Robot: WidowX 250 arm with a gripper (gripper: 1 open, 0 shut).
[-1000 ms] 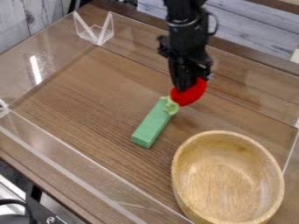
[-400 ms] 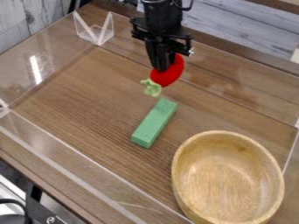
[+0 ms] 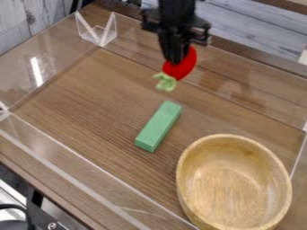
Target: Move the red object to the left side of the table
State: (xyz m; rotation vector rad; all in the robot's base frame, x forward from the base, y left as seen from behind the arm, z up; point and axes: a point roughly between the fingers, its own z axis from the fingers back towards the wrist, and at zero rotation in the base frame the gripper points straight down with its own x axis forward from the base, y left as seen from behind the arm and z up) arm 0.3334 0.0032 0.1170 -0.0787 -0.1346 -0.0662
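Since a second ago the black robot hand has lifted off the table and carried the small rounded red toy fruit up and toward the far side, clear of the green rectangular block it sat against before. The hand points down with its fingers pinched on the top of the fruit; the pale green leafy stem end hangs below and to the left, in the air. The block lies on the brown wood-grain table, near the middle, tilted. A round wooden bowl fills the near right corner. Low clear acrylic walls rim the table. The whole left half of the table shows bare wood as far as the left wall.
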